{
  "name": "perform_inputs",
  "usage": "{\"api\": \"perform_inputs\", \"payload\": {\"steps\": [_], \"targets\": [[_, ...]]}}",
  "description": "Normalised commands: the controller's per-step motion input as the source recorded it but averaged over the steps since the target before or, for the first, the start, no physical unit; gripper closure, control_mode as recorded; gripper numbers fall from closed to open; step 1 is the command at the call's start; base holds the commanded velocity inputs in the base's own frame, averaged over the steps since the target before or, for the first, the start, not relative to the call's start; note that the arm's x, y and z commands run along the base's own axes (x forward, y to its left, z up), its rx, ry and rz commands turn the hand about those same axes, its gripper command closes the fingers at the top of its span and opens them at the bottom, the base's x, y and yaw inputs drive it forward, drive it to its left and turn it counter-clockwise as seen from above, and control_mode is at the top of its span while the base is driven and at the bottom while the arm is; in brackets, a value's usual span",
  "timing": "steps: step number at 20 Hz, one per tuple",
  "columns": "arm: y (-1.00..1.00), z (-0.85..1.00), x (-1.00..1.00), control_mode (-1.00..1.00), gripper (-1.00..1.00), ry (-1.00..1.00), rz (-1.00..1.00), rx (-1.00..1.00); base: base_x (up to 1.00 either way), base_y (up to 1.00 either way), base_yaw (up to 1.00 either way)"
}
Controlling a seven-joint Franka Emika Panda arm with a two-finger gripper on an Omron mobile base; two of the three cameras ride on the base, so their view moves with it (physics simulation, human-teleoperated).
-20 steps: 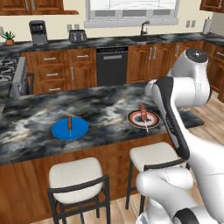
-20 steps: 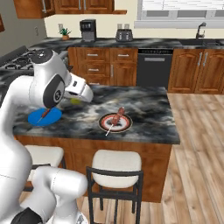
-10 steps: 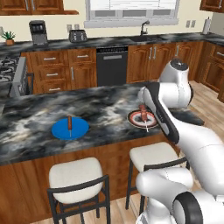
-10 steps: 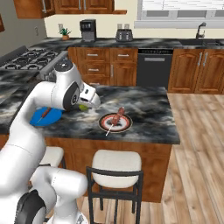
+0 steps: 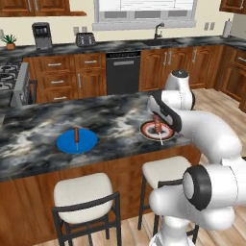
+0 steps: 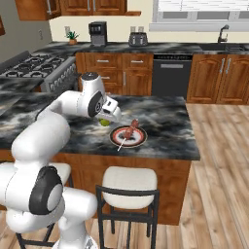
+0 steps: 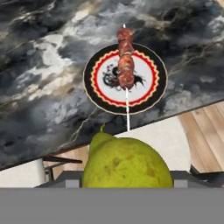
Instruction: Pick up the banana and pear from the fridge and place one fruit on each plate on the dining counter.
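My gripper (image 6: pixel 108 115) is shut on the pear (image 6: pixel 104 122), a lumpy yellow-green fruit that fills the bottom of the hand view (image 7: pixel 127 162). It hangs above the dining counter (image 5: pixel 38 125), just left of the pale plate with the reddish rim (image 6: pixel 116 141) in the right base view. That plate (image 7: pixel 89 78) carries a meat skewer (image 7: pixel 125 65) across its middle. The blue plate (image 5: pixel 65 144) lies further left on the marbled top with a small stick (image 5: pixel 76 134) on it. The banana and the fridge are out of view.
Two cushioned stools (image 5: pixel 84 192) (image 5: pixel 166 170) stand against the counter's near side. Its front edge (image 7: pixel 144 118) runs right under the pear. Behind are wood cabinets, a black dishwasher (image 5: pixel 122 72), a stove (image 6: pixel 34 65), a coffee machine (image 5: pixel 42 36) and a toaster (image 5: pixel 85 39).
The arm has swung from near the blue plate across the counter towards the red-rimmed plate, with the pear held in the gripper. The plates and skewers have not moved.
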Motion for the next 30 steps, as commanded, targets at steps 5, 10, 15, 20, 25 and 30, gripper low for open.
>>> {"api": "perform_inputs", "payload": {"steps": [5, 10, 15, 20, 25, 30], "targets": [[-0.18, -0.54, 0.65, -1.00, 1.00, 0.11, 0.00, -0.01, 0.00, 0.00, 0.00], [-0.04, -0.53, 0.68, -1.00, 1.00, 0.07, 0.00, -0.01, 0.00, 0.00, 0.00], [0.00, -0.46, 0.57, -1.00, 1.00, 0.10, 0.00, 0.00, 0.00, 0.00, 0.00], [0.00, -0.44, 0.53, -1.00, 1.00, 0.09, 0.00, 0.00, 0.00, 0.00, 0.00], [-0.06, -0.37, 0.43, -1.00, 1.00, 0.08, 0.00, 0.00, 0.00, 0.00, 0.00], [-0.05, -0.28, 0.29, -1.00, 1.00, 0.03, 0.00, 0.00, 0.00, 0.00, 0.00]]}}
